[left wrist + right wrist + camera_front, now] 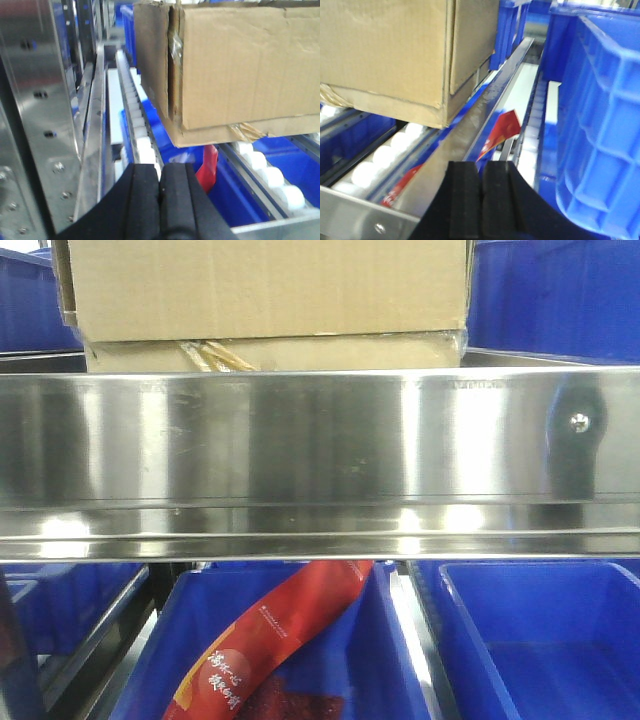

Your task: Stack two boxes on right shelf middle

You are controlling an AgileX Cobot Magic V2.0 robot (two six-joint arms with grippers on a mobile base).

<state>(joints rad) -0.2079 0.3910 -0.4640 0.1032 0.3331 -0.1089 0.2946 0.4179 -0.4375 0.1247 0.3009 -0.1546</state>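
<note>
Tool state first: your left tool (160, 200) has its black pads pressed flat together with nothing between them, and your right tool (481, 200) shows the same, pads closed on each other and carrying nothing. Both hang back from the cardboard, one at each side of it, touching neither box.

You can see the two boxes on the steel shelf (320, 440), behind its wide mirror-like front rail. The tall box (265, 285) sits on top of the flat box (280, 352), whose yellowish tape shows under the tall one's lower edge. In the left wrist view the pair rests on the shelf's white rollers (270, 175), with a blue bin (540, 640) and a red printed packet (275, 645) on the level below.

As far as these views go, the stacking looks done: one box on the other, on the shelf, both tools free. The upper box seems roughly square over the lower one, though the front view crops its top and you cannot judge the far edges. What remains for you is probably only to draw the arms clear without brushing the stack.
</note>
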